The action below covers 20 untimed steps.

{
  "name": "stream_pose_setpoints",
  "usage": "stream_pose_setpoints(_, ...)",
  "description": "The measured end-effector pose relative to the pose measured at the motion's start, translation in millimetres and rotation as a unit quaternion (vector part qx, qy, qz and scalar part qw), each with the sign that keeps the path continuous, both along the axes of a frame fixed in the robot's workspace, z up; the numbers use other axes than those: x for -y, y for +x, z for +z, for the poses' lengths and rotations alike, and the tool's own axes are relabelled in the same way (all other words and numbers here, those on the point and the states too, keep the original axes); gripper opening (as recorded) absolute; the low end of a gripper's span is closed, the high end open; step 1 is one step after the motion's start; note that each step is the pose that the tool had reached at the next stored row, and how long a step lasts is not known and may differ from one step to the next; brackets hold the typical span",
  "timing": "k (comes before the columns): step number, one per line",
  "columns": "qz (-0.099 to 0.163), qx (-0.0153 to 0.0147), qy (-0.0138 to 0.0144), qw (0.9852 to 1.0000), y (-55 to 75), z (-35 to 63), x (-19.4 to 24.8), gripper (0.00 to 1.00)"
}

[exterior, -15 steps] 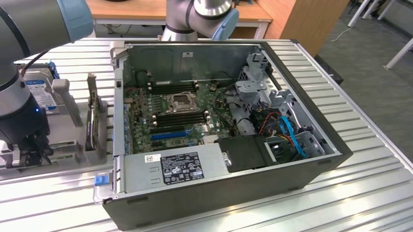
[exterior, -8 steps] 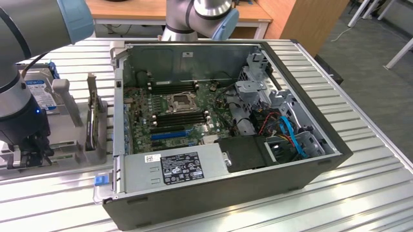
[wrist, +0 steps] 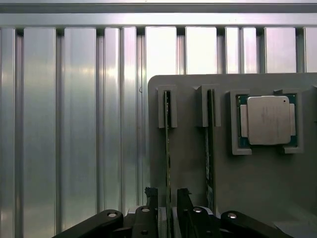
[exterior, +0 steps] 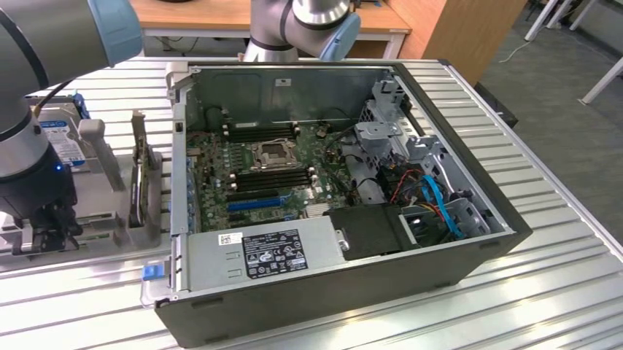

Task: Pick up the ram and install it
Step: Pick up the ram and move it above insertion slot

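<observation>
**A:** Closest to us is the tool (wrist: pixel 167 197). Its two dark fingers (wrist: pixel 151 198) are spread apart.

**B:** And the ram (wrist: pixel 168 148) runs straight between them, standing on its edge. We make out a sliver of gap on each side, so we'd say nothing is pinched.

**A:** Agreed. The stick sits in a slot of the grey holder (wrist: pixel 188 163), with its far end caught in a small bracket.

**B:** Just beside it we see a second stick (wrist: pixel 210 148) in its own slot, parallel and outside the fingers.

**A:** Farther along the holder, the square silver processor (wrist: pixel 268 120) lies flat in its recess.

**B:** Past the holder's edge we have the ribbed metal tabletop (wrist: pixel 74 124).

**A:** In the exterior view the arm is down at that view's left, with the hard drive (exterior: pixel 60 138) standing just behind it.

**B:** And the open computer case (exterior: pixel 341 292) lies towards the exterior view's right, well apart from the tool. We can see its motherboard (exterior: pixel 209 164) exposed.
</observation>
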State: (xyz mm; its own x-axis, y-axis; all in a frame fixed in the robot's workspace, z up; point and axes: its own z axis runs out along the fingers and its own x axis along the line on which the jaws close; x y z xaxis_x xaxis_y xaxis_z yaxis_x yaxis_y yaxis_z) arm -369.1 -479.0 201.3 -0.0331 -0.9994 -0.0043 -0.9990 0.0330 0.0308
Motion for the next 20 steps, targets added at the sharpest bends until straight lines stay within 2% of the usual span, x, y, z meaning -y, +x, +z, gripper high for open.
stream_pose_setpoints(20, 0.0, 0.0, 0.0, 1.0, 1.3, -1.4, 0.0, 0.28)
